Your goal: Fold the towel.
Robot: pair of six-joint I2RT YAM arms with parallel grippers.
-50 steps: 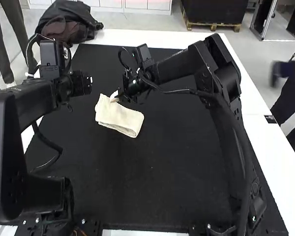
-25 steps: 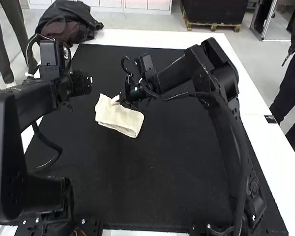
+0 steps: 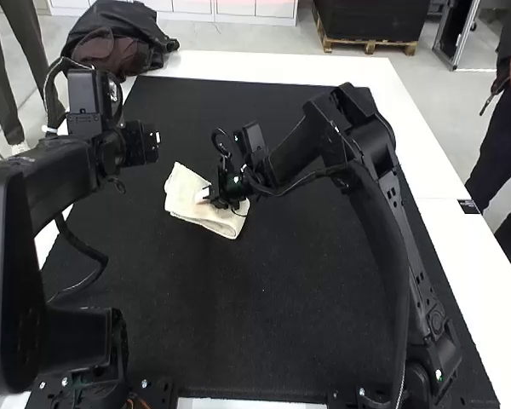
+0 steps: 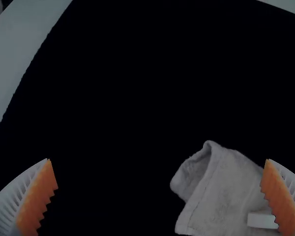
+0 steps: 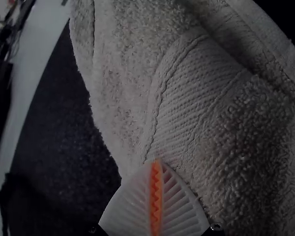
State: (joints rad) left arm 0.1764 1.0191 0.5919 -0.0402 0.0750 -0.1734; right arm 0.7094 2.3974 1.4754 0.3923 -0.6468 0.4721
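In the high view, my left gripper (image 3: 145, 143) hangs to the left of the cream towel, away from it; in the left wrist view my left gripper (image 4: 159, 169) stands open with nothing between its fingers. The towel (image 3: 182, 189) lies folded into a narrow, slightly skewed strip, an open fold at one end in the left wrist view (image 4: 225, 191). My right gripper (image 3: 206, 195) is over the towel's middle in the high view. Its two fingers meet in the right wrist view, where my right gripper (image 5: 156, 162) is shut at the terry cloth (image 5: 196, 93); no cloth is visible between them.
The black mat (image 3: 238, 307) lies around the towel on the white table (image 3: 468, 256). Dark bags (image 3: 119, 38) sit at the far left edge of the table. The right arm reaches over the mat from the right.
My right gripper has moved over the towel toward the near side, from its far edge to its middle. The towel and the left arm have stayed in place.
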